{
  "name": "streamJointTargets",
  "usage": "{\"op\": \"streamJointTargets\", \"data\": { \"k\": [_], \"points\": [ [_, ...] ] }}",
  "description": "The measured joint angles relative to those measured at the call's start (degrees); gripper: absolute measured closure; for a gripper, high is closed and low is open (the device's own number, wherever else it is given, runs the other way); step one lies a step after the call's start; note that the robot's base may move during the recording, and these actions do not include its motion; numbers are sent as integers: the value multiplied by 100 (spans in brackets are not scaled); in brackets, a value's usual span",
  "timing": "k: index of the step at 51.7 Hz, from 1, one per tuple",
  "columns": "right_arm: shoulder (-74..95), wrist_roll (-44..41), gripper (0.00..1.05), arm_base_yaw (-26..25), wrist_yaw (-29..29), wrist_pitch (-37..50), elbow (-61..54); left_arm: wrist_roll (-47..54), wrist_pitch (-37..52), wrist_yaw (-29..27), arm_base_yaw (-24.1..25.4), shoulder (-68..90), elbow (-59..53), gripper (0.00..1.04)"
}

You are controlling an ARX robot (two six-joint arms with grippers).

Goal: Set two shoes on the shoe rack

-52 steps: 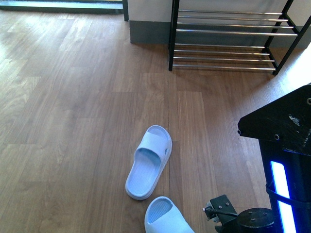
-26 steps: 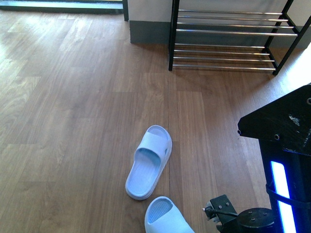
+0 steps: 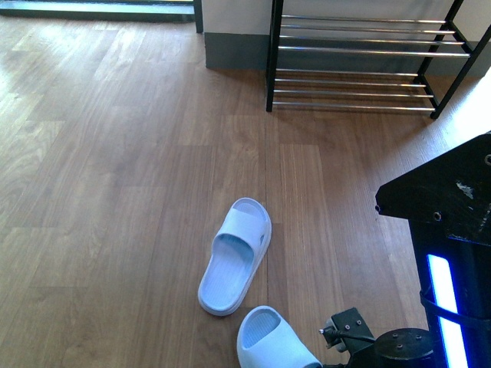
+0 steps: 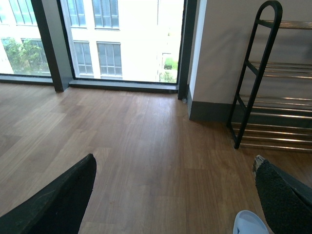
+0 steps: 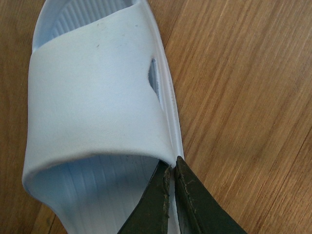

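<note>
**Front view.** Far slide (image 3: 235, 257) lies flat on wood floor (image 3: 115, 192), sole down, toe end pointing toward shoe rack (image 3: 360, 61) and well apart from it. Near slide (image 3: 272, 341) sits at the frame's lower edge, partly cut off, just beside the far slide's heel. Rack stands at the back against the wall. R arm (image 3: 399, 345): only the base and a joint are in view, low, right beside the near slide. L arm is not in view here.

**L wrist view.** L gripper (image 4: 174, 163) is held above the floor, aimed fwd toward the window (image 4: 122, 39) and the rack (image 4: 273, 97). Fingers (image 4: 53, 200) are spread wide with nothing between them. A slide end (image 4: 249, 222) shows at the frame edge; cannot tell which of the pair.

**R wrist view.** R gripper (image 5: 172, 165) is low, just above the floor. Fingers (image 5: 151, 209) are pinched together on the side rim of the near slide (image 5: 92, 97), beside the strap. The strap faces the camera.
</note>
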Motion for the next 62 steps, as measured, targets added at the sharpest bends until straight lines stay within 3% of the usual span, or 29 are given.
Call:
{"op": "streamJointTargets", "data": {
  "k": [46, 54, 62],
  "points": [
    [0, -2, 104, 0, -46, 2, 0, 0, 0, 0, 0, 0, 0, 9],
    [0, -2, 83, 0, -42, 2, 0, 0, 0, 0, 0, 0, 0, 9],
    [0, -2, 51, 0, -42, 2, 0, 0, 0, 0, 0, 0, 0, 9]
  ]
}}
